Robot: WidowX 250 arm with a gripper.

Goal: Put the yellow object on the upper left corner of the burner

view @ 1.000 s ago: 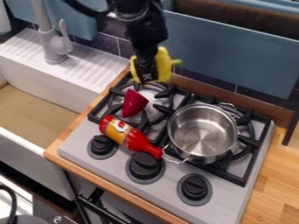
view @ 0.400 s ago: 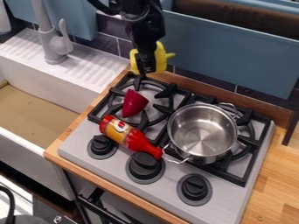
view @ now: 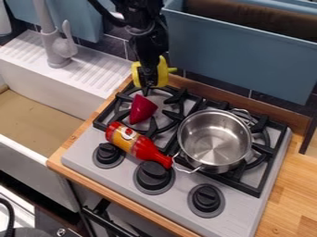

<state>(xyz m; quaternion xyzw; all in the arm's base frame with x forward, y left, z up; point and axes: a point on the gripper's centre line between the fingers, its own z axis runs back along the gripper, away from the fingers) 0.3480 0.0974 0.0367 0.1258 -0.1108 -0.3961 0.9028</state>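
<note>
Placing appears to be the step in hand, with grasping judged complete and release still to be done. The yellow object (view: 163, 74) is held in the claw (view: 147, 84), which is closed around it, yellow being seen on both sides of the dark grip. The object is found at the back edge of the left burner (view: 178, 97), near its upper left corner, with a small stub (view: 172, 70) pointed to the right. Whether the grate is touched from below cannot be told from this angle.

In front of that back edge, on the same burner, a red cone (view: 142, 110) is laid. A sauce bottle (view: 137, 144) is rested across the burner's front side, and a steel pot (view: 214, 139) is set to its right. The wooden tabletop (view: 289, 190) is seen beyond the pot, farther right of the burner.

For the next move, a slight shift toward the left and front seems to be called for, so that the object's weight is brought over the burner's corner rather than behind it. It should then be lowered gently until borne by the bars, and only then let go. If released too far back, it could be tipped off behind the burner; if brought too far forward, the cone could be nudged.
</note>
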